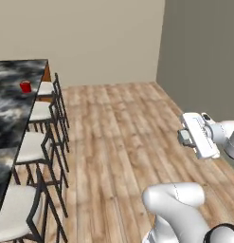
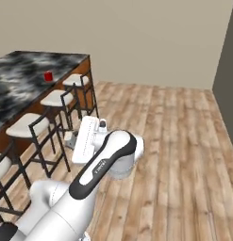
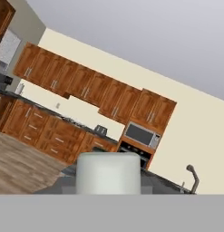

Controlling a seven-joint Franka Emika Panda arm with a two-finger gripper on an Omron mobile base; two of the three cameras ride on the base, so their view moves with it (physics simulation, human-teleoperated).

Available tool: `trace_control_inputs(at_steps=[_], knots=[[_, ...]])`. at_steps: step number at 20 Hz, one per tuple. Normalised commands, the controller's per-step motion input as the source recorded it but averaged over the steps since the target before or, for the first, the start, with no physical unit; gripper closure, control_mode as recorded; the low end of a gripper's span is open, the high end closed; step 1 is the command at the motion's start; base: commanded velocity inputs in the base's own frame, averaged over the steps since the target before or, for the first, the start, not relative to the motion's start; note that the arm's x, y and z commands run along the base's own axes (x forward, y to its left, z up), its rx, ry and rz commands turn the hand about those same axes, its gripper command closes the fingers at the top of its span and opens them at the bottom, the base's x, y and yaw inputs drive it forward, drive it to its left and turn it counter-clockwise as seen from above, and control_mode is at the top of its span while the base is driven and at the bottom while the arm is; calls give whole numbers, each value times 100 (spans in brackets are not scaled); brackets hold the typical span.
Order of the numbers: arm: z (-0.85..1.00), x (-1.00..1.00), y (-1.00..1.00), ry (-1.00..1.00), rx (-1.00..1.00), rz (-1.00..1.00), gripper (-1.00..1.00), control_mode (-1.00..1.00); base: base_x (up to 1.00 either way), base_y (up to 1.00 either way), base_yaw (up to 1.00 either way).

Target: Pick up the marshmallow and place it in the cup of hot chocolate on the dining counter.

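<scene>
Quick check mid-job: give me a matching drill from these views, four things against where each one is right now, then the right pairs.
Things:
1. marshmallow
2. red cup
3. stools
4. microwave

Places:
A. lined up along the counter's floor side
B. standing on the marbled counter top, near its edge
C. built in among the wooden cabinets on the far wall
D. close against the hand camera, in the shut claw

Pairs: 1-D, 2-B, 3-A, 4-C
</scene>
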Motion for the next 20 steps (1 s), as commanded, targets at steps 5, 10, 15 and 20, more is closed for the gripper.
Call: trace_control_inputs(at_steps=[5, 10, 15, 20], knots=[[0, 0, 0, 0, 0, 0, 100, 100, 100, -19, 50], [0, 0, 0, 0, 0, 0, 100, 100, 100, -29, 55], [0, 0, 0, 0, 0, 0, 100, 100, 100, -43, 59], [0, 0, 0, 0, 0, 0, 100, 100, 100, -91, 48]])
